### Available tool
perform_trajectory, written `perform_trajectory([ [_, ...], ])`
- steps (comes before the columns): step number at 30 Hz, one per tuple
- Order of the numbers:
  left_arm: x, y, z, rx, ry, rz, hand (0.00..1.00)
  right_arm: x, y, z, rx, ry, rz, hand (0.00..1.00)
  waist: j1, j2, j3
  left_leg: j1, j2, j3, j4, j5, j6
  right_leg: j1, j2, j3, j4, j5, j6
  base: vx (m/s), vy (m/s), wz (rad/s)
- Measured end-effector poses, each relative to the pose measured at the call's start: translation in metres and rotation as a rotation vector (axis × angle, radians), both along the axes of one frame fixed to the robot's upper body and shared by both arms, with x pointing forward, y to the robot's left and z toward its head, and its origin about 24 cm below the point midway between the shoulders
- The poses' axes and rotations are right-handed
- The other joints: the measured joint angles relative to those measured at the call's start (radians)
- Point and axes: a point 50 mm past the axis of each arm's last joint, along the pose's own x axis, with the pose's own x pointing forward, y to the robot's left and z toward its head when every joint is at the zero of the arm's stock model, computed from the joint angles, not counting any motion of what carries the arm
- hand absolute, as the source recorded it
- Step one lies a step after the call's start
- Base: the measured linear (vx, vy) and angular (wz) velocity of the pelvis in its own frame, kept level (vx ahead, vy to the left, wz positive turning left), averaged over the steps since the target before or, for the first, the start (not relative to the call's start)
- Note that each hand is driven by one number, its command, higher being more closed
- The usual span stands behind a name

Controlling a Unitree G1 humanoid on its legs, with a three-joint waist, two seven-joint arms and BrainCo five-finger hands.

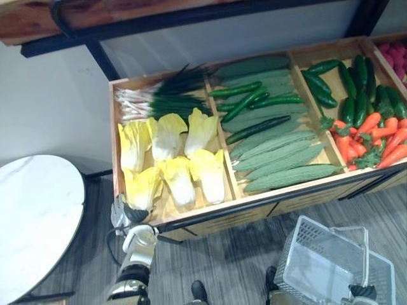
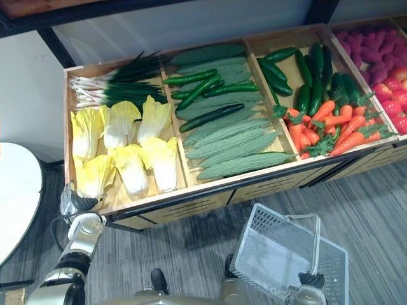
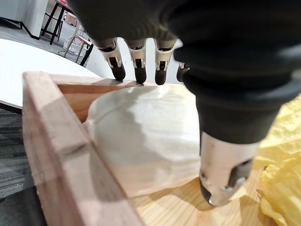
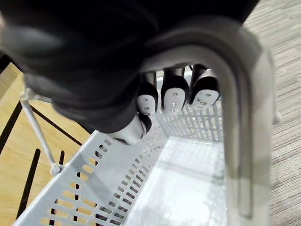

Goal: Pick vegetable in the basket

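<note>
My head's two eyes look steeply down, sharing the vegetable crate (image 1: 114,140) and basket (image 1: 318,260); wrist cameras sit very close: left over napa cabbage (image 3: 150,136), right at basket handle (image 4: 235,117).

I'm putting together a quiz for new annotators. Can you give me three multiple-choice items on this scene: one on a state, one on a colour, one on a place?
1. The basket held by the right hand is: A empty; B half full; C heaped.
2. The carrots are: A purple; B orange; C white.
3. The left hand is: A in the basket; B on the carrots; C over a cabbage in the crate's front left corner.
Key: 1 A, its bare floor shows; 2 B, orange with green tops; 3 C, its fingers reach over that cabbage beside the wooden rim.
</note>
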Motion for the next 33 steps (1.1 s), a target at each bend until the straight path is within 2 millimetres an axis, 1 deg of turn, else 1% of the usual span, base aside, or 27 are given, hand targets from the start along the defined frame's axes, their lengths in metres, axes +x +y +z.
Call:
perform_trajectory([
  [3,0.010,0.006,0.012,0.025,-0.035,0.009,0.00,0.006,-0.001,0.003,-0.013,-0.007,0.029,1.00,0.000,-0.007,0.019,-0.027,0.000,0.005,0.000,0.004,-0.001,-0.032,0.001,0.008,0.001,0.008,0.001,-0.06,-0.013,-0.10],
  [6,0.013,0.009,0.018,0.040,-0.054,0.016,0.00,0.009,0.000,0.003,-0.013,-0.013,0.031,1.00,0.002,-0.014,0.034,-0.029,-0.001,0.012,0.000,0.005,-0.001,-0.038,0.001,0.014,0.003,0.011,0.002,-0.01,-0.007,-0.06],
  [19,0.014,0.007,0.018,0.087,-0.027,-0.010,0.00,0.015,0.001,0.004,-0.012,-0.025,0.033,1.00,0.002,-0.017,0.036,-0.026,-0.014,0.017,0.000,0.005,0.000,-0.040,-0.010,0.023,0.000,0.014,0.006,0.02,0.000,-0.01],
  [25,0.014,0.005,0.017,0.091,-0.020,-0.019,0.00,0.012,0.001,0.002,-0.018,-0.011,0.021,1.00,0.000,-0.018,0.036,-0.024,-0.022,0.015,0.000,0.003,0.002,-0.032,-0.017,0.025,-0.015,0.021,0.011,0.00,0.000,0.00],
  [27,0.014,0.005,0.017,0.096,-0.016,-0.026,0.00,0.010,0.002,0.001,-0.015,-0.004,0.018,1.00,0.000,-0.020,0.047,-0.010,-0.025,0.015,0.000,0.000,0.001,-0.019,-0.020,0.025,-0.019,0.022,0.012,0.00,0.000,0.00],
  [33,0.009,0.006,0.014,0.116,0.000,-0.039,0.00,0.010,0.002,0.001,-0.022,-0.002,0.019,1.00,-0.001,-0.020,0.048,-0.007,-0.033,0.026,0.000,-0.006,0.003,-0.018,-0.026,0.037,-0.031,0.027,0.018,0.01,-0.001,-0.05],
])
